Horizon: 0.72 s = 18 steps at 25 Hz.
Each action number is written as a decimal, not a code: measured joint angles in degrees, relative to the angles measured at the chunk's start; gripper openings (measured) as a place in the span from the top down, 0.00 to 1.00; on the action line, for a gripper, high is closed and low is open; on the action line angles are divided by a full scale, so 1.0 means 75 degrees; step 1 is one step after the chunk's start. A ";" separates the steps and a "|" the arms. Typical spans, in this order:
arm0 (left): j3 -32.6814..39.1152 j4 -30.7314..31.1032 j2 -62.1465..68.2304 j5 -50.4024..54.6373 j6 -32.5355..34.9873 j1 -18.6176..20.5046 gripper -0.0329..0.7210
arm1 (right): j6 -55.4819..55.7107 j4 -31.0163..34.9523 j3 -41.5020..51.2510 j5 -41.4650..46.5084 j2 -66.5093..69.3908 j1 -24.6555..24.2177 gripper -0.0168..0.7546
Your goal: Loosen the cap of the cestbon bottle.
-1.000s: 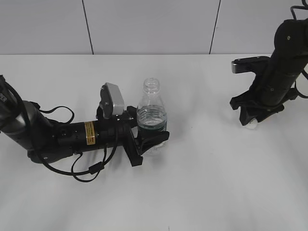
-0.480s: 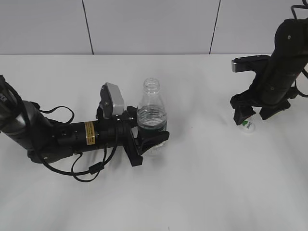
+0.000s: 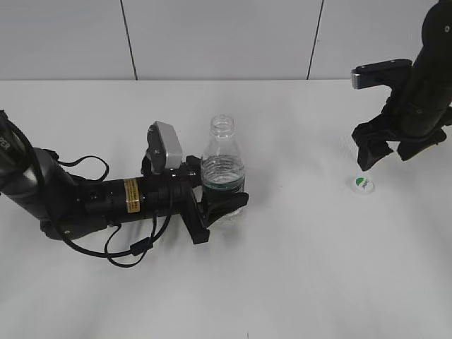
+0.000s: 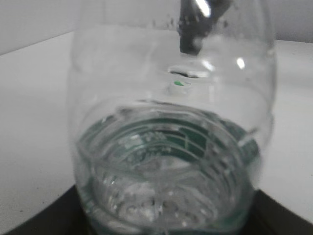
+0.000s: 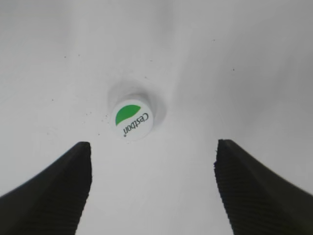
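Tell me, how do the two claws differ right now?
The left claw lies low along the table and is shut on the bottle, which stands upright with its neck open. The right claw hangs above the table, open and holding nothing; the cap lies on the table below it, apart from both fingers. Both claws are black.

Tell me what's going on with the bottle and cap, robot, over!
Left gripper shut on bottle, neck open. Right gripper open, above the table. Cap off, lying on table. Nothing in the way.
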 joint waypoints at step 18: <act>0.0000 0.0015 0.0023 0.0109 -0.0288 0.0000 0.29 | 0.0000 -0.0042 0.0000 0.0141 -0.0204 0.0000 0.21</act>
